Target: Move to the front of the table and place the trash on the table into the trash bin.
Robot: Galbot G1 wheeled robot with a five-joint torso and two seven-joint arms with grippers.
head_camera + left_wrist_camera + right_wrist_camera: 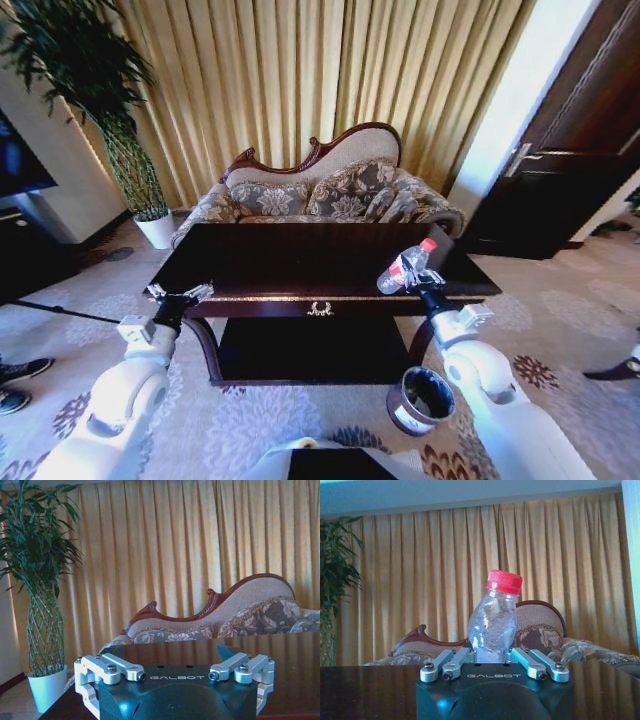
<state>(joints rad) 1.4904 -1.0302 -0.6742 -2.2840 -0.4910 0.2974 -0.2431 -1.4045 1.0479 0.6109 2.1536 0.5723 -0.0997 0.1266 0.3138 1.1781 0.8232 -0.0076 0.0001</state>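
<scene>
The table (290, 255) is dark and glossy, directly ahead, with a gold ornament on its front rail. My right gripper (408, 278) is shut on the trash, a small clear plastic bottle (404, 270) with a red cap, held above the table's front right part. In the right wrist view the bottle (493, 625) stands upright between the closed jaws of the right gripper (493, 656). My left gripper (180, 294) hangs open at the table's front left corner, holding nothing. The trash bin (421, 400), round and dark with a pale band, stands on the carpet below the right arm.
A carved floral sofa (320, 190) sits behind the table against gold curtains. A tall plant in a white pot (155, 228) stands at the back left, and a dark door (570, 130) at the right. A person's shoes (15, 385) rest at the far left.
</scene>
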